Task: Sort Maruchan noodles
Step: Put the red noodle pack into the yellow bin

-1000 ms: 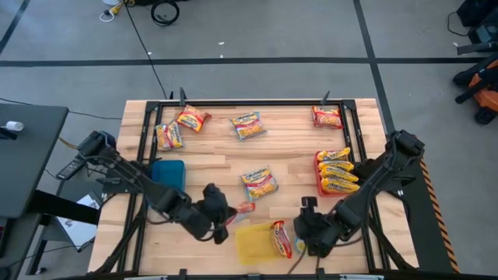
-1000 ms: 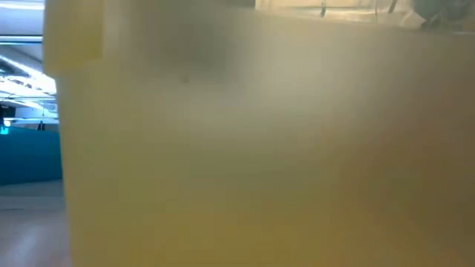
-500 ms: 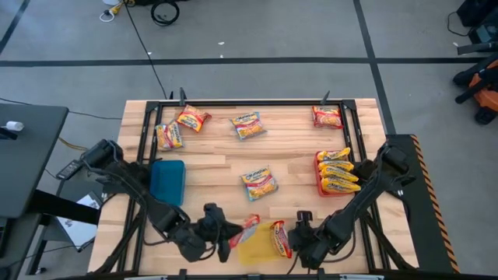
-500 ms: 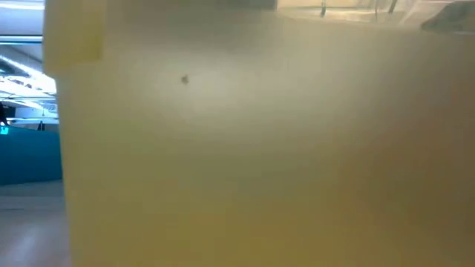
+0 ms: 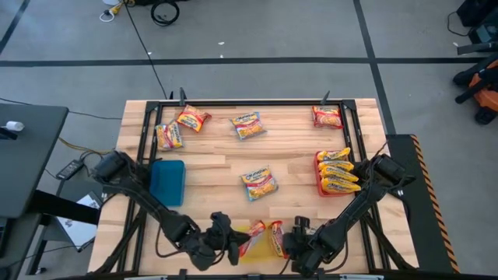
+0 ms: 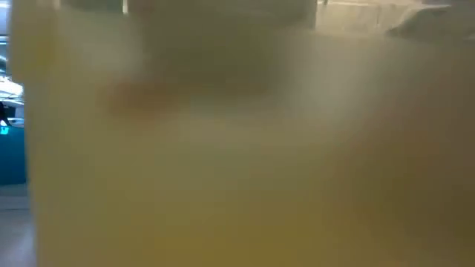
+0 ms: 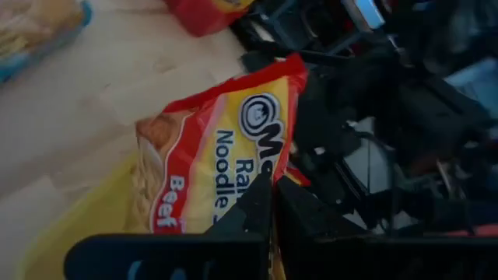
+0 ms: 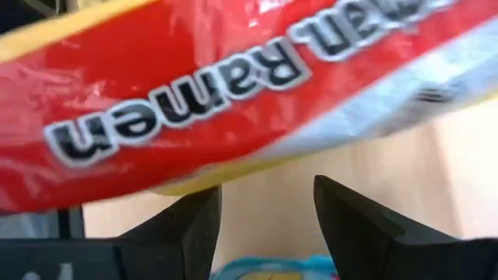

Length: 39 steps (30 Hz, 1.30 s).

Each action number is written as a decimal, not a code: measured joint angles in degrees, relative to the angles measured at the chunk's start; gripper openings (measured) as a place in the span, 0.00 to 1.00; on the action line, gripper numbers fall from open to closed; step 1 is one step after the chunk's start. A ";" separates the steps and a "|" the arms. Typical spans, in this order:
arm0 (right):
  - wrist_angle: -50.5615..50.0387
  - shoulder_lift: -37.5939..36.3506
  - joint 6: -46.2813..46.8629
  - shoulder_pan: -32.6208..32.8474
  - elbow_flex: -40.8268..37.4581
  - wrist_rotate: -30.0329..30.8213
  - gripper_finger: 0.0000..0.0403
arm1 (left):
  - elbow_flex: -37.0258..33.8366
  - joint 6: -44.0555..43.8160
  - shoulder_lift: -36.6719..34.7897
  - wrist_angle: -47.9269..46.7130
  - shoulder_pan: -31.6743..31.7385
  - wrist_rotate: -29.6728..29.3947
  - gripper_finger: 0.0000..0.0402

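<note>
Beef ramen packet point(image 7: 206, 167): glossy crinkled plastic, yellow with red border, legible "Noodle", "Ra", "Beef"; pinched in the left gripper point(image 7: 268, 204), fingers closed on its edge, at the table's near edge over the yellow tray point(image 5: 250, 241) (mostly covered). Second packet point(image 8: 218, 101): shiny red film, reading "Ramen"; lies just ahead of the right gripper point(image 8: 264, 210), whose fingers stand apart, holding nothing. Remaining packets: loose ones point(image 5: 259, 183) scattered over the wooden table point(image 5: 296, 148); a stack in the red tray point(image 5: 320, 173) by the right edge. Blue tray point(image 5: 167, 180): seemingly empty. Low view: blurred yellow.
</note>
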 joint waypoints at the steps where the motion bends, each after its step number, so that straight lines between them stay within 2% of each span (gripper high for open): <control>1: 0.29 -0.08 0.00 0.00 0.00 0.72 0.52 | -0.04 -0.23 0.31 0.06 0.27 0.06 0.04; 16: 5.26 0.07 -3.06 -0.51 0.02 4.71 0.52 | 0.00 -0.04 6.81 14.36 4.14 8.97 0.05; 21: 7.08 0.07 -5.16 -1.25 0.02 4.84 0.52 | 0.00 0.51 6.95 15.16 4.09 11.87 0.05; 27: 8.44 0.07 -6.46 -2.05 0.02 4.76 0.52 | 0.00 0.73 6.61 17.88 2.23 11.55 0.05; 33: 9.12 0.07 -6.40 -2.05 0.02 4.71 0.52 | 0.00 -0.46 6.44 17.71 0.13 6.81 0.05; 39: 9.62 0.07 -6.40 -2.05 0.02 4.62 0.52 | 0.02 -10.11 6.19 5.31 -0.15 4.37 0.05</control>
